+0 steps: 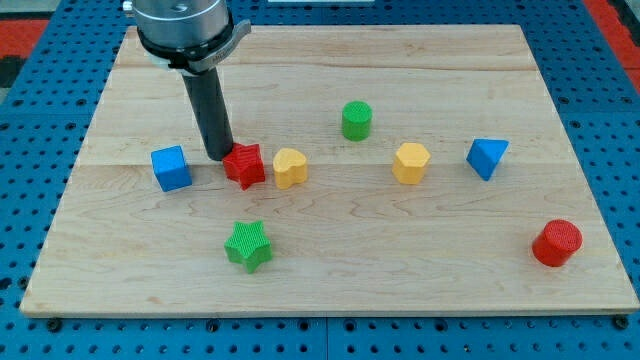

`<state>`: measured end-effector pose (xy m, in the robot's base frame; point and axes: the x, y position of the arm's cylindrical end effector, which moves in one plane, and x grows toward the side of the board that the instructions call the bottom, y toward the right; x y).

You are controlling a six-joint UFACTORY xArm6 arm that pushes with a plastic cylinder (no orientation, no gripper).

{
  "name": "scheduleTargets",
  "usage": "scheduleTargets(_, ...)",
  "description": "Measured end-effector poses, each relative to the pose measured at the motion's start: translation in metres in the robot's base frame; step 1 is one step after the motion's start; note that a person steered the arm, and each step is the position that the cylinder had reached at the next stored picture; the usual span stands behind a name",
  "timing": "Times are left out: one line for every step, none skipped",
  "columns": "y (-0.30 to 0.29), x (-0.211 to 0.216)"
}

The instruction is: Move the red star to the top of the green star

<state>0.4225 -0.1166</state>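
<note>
My tip, a bare rod tool holding nothing, touched the red star on its upper-left side, the star lying just above the green star.

Straight dark rod (grey metal collar above).
</note>
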Motion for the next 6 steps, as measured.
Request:
scheduleTargets(0.007, -0.031)
scheduleTargets(0.015, -0.064)
scheduleTargets(0.028, -0.024)
scheduleTargets(0.02, 0.006)
scheduleTargets(0.0, 0.017)
scheduleTargets(-0.005, 0.04)
